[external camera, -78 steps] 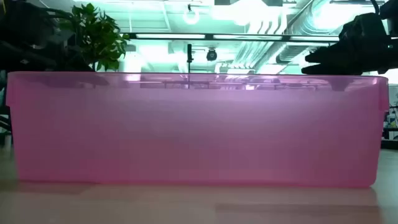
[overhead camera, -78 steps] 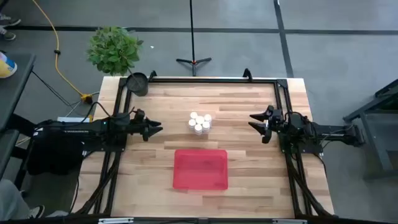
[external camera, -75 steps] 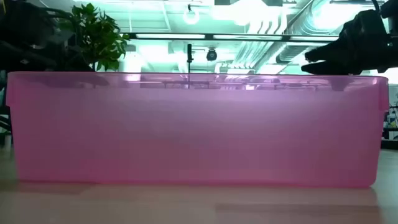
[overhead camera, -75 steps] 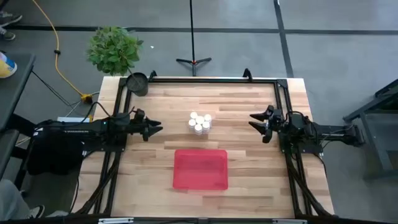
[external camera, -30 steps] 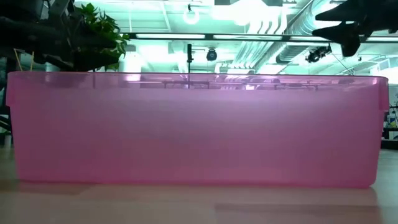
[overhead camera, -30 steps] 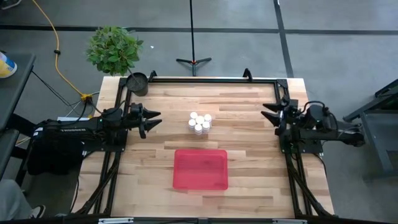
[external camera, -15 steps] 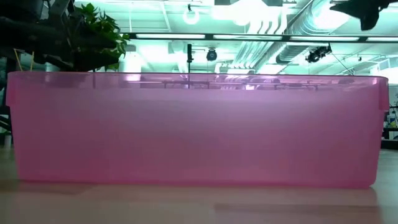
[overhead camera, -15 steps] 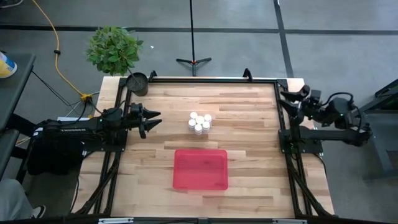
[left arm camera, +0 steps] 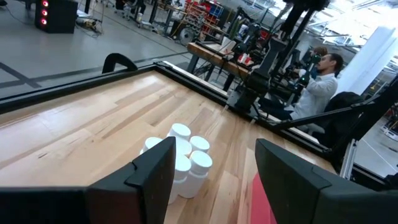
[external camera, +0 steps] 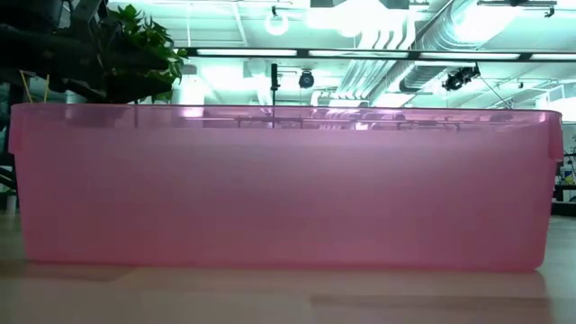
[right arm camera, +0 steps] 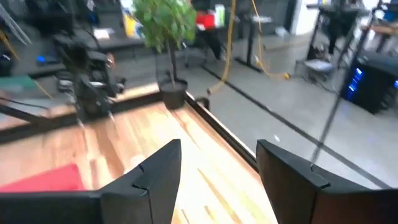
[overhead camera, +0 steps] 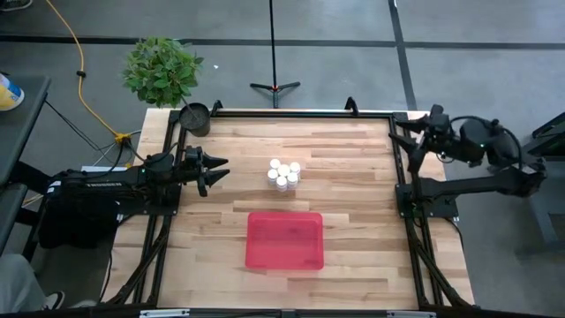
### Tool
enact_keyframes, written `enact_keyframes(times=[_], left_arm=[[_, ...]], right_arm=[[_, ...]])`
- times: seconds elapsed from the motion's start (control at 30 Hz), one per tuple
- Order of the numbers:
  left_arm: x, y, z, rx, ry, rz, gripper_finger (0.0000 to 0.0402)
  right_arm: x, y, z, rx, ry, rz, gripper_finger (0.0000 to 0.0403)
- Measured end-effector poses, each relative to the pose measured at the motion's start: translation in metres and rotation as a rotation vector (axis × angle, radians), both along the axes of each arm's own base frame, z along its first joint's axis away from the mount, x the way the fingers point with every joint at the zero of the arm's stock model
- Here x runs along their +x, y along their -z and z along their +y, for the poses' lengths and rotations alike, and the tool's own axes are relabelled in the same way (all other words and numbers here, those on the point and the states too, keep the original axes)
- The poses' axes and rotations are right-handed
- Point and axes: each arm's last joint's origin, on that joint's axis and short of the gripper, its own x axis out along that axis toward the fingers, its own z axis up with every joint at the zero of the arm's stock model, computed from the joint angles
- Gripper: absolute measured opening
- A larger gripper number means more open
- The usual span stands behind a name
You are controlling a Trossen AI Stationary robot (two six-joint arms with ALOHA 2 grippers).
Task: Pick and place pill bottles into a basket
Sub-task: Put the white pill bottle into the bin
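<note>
Standing in a tight cluster on the wooden surface (overhead camera: 335, 194), slightly toward the far edge from centre, are the six white pill bottles (overhead camera: 283, 174), all upright and touching or nearly touching one another. The red basket (overhead camera: 284, 239) lies on the same surface nearer the front edge, apart from the cluster, with nothing seen inside it in the high view. In the low view its translucent pink wall (external camera: 283, 184) fills nearly the whole width and hides the bottles.

The left tool (overhead camera: 218, 170) hangs over the left side of the surface, pointed toward the bottles but well apart from them. Its fingers stand partly open and hold nothing; the left wrist view shows the bottle cluster (left arm camera: 180, 158) through the gap between them, with the basket's red edge (left arm camera: 261, 202) beyond.

The right tool (overhead camera: 399, 140) sits at the far right corner of the surface, over the black frame rail, well apart from bottles and basket. Its fingers are parted and empty.

A potted plant (overhead camera: 161, 70) stands in a small dark pot (overhead camera: 194, 117) at the far left corner.
</note>
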Motion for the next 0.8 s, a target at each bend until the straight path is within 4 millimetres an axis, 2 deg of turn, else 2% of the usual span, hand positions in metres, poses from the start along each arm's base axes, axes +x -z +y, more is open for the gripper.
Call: enact_keyframes(times=[0.17,0.3,0.43,0.8], left_arm=[[0.000,0.000,0.000,-0.016,0.000,-0.004,0.0253],[0.000,0.000,0.000,-0.019,0.000,-0.005,0.0253],[0.000,0.000,0.000,-0.020,0.000,-0.005,0.0253],[0.000,0.000,0.000,-0.021,0.000,-0.005,0.0253]], right_arm=[[0.002,-0.021,-0.002,0.076,0.119,0.136,0.0199],[0.001,-0.028,-0.003,0.155,0.200,0.232,0.0199],[0.003,-0.027,-0.002,0.233,0.201,0.317,0.0199],[0.018,-0.012,0.005,0.492,0.060,0.515,0.0199]])
